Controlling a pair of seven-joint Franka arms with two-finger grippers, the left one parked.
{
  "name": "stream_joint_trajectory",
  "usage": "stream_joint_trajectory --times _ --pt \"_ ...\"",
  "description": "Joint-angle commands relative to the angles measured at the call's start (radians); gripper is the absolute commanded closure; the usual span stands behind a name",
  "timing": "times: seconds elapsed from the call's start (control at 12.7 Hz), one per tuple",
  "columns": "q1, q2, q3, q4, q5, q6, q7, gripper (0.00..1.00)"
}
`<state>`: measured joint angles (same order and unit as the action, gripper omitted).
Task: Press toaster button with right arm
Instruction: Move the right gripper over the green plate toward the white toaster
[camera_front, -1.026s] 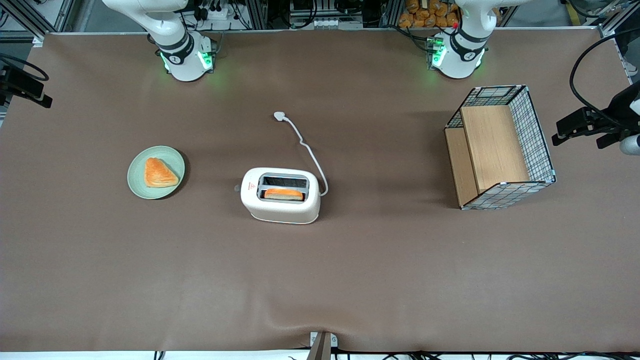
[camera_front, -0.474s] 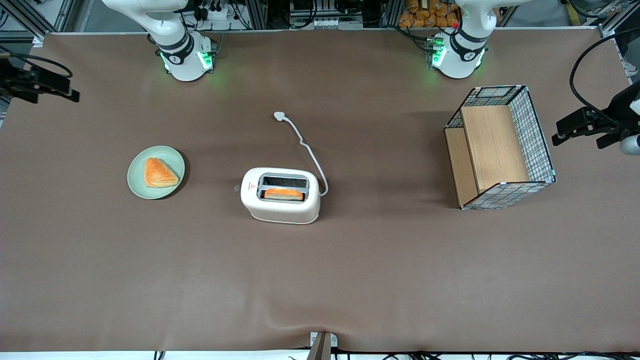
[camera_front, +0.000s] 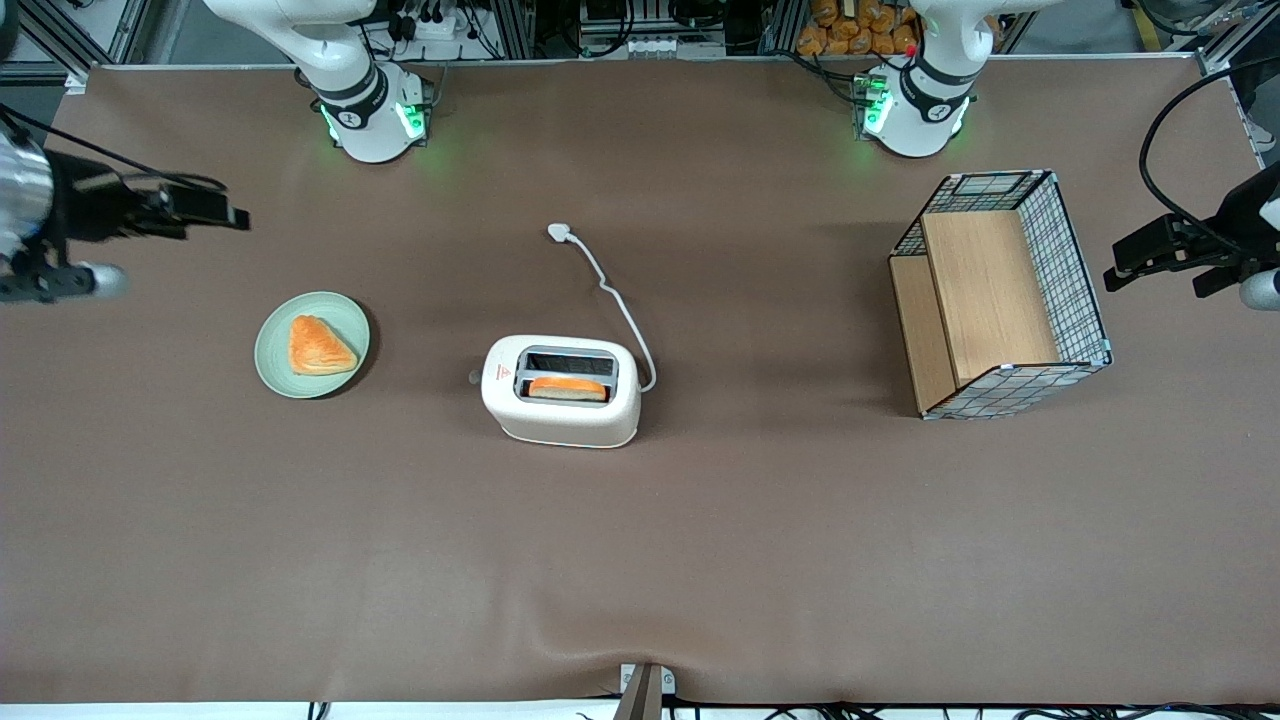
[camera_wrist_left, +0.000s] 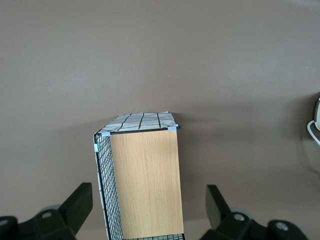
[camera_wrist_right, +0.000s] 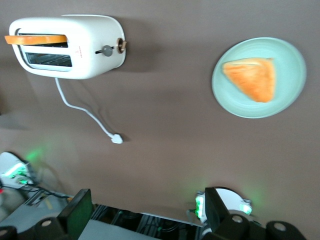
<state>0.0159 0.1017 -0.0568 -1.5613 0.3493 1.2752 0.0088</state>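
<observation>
While my gripper (camera_front: 235, 217) hangs unclenched, well apart from the toaster (camera_front: 561, 391), I aim above its button (camera_front: 474, 377).

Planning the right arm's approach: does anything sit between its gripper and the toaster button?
The green plate with a pastry lies roughly between the gripper, which is above the working arm's end of the table, and the toaster button on the toaster. It is low and flat, so probably no obstacle.

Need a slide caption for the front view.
Right arm's hand hovers above the table, farther from the camera than the plate, well short of the toaster and its button.
</observation>
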Motion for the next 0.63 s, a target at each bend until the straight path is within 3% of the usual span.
stream_joint_trajectory --times 0.0,0.55 --pt "0.002 0.064 0.008 -0.052 0.107 0.048 0.014 0.0" --pt "0.044 0.294 0.008 -0.049 0.373 0.138 0.007 0.0"
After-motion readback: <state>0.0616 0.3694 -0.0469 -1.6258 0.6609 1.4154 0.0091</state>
